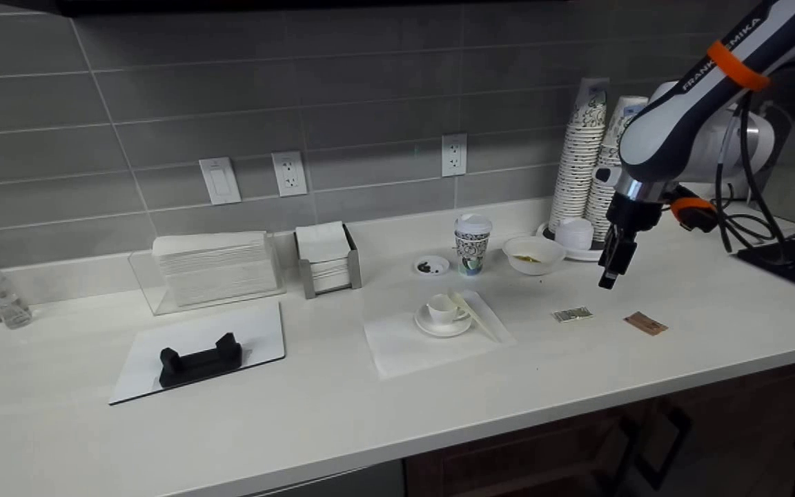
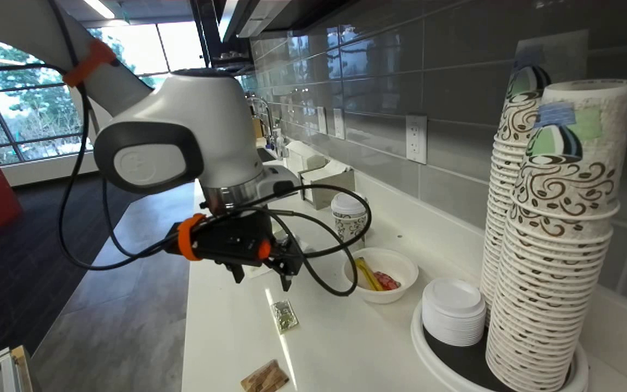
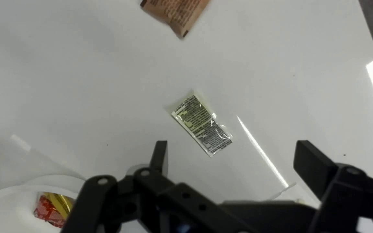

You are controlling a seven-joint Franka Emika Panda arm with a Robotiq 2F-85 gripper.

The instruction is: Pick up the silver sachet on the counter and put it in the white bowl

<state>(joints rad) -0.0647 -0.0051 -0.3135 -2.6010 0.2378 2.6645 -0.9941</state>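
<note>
The silver sachet (image 1: 572, 315) lies flat on the counter in both exterior views (image 2: 284, 316). In the wrist view the sachet (image 3: 202, 124) lies beyond and between the fingertips, printed side up. The white bowl (image 1: 542, 268) stands near the wall with yellow and red packets in it, also in an exterior view (image 2: 381, 296). In the wrist view the bowl (image 3: 5, 210) is at the lower left, partly hidden by the gripper. My gripper (image 3: 231, 145) is open and empty, above the counter near the sachet, not touching it. It shows in both exterior views (image 1: 606, 281) (image 2: 263, 279).
A brown packet (image 1: 646, 323) lies beside the sachet. A lidded paper cup (image 1: 473, 245) and a small dish (image 1: 432, 265) stand near the bowl. Tall cup stacks (image 2: 555, 245) and white lids (image 2: 453, 313) stand on a round tray. A small cup on a saucer (image 1: 442, 324) sits on a napkin.
</note>
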